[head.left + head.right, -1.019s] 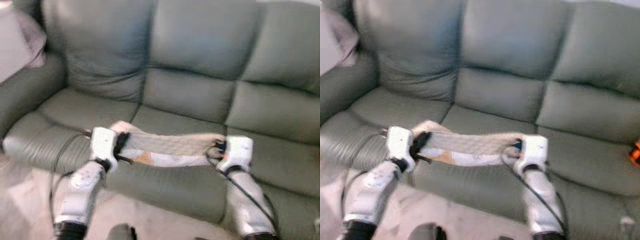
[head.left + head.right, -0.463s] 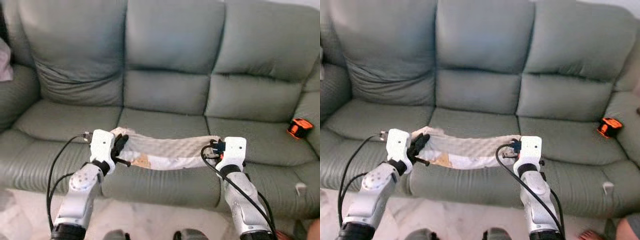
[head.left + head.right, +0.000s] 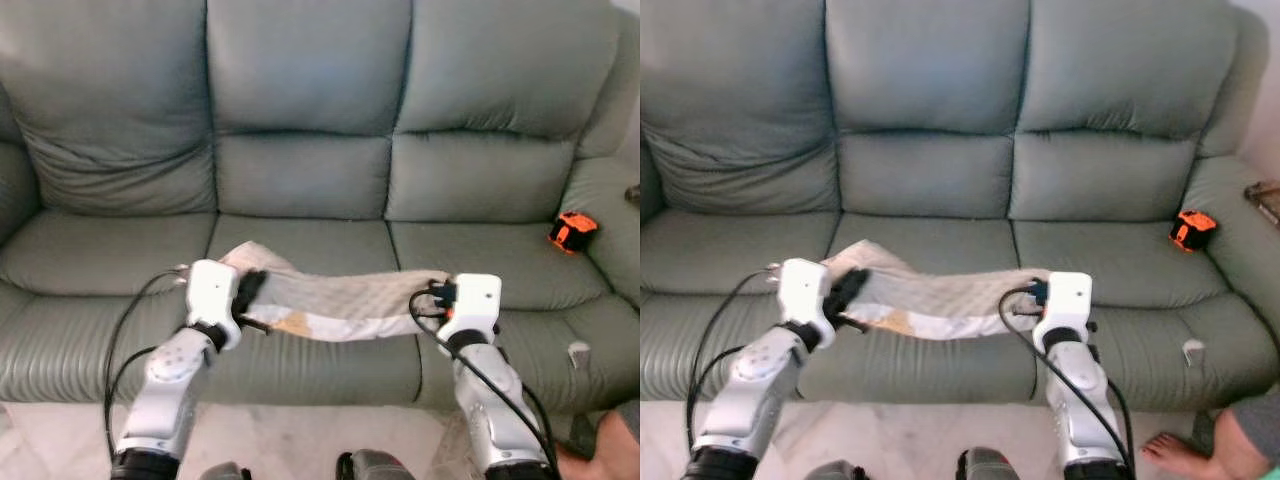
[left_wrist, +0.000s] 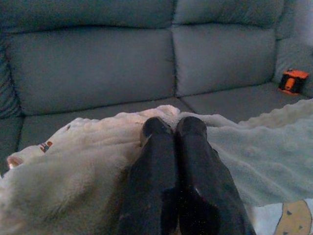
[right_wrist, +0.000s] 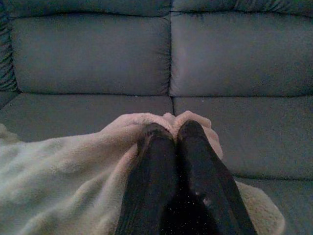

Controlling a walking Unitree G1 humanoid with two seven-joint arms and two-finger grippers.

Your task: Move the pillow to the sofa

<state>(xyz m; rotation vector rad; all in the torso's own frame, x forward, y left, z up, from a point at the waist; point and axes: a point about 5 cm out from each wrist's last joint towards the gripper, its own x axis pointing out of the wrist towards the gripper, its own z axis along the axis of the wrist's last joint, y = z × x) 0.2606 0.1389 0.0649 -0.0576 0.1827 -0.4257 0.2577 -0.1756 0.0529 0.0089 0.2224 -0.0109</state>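
Observation:
A flat cream pillow [image 3: 335,300] with a pale quilted top and a printed underside hangs stretched between my two grippers, above the front of the middle seat of the grey-green sofa [image 3: 300,180]. My left gripper [image 3: 250,290] is shut on its left end, where the fabric bunches up. My right gripper [image 3: 432,297] is shut on its right end. In the left wrist view the black fingers [image 4: 161,147] are pressed together over the cream fabric [image 4: 73,161]. The right wrist view shows the same: fingers [image 5: 164,147] pinching the pillow edge [image 5: 73,171].
An orange and black object [image 3: 571,230] lies on the right seat near the sofa's right armrest [image 3: 610,200]. A small white item [image 3: 578,352] sits at the front of that seat. A person's bare foot [image 3: 1168,449] and knee are on the floor at the lower right.
The camera has swung so the sofa now sits squarely ahead and sharper. Both grippers still hold the pillow stretched between them, at about the same height.

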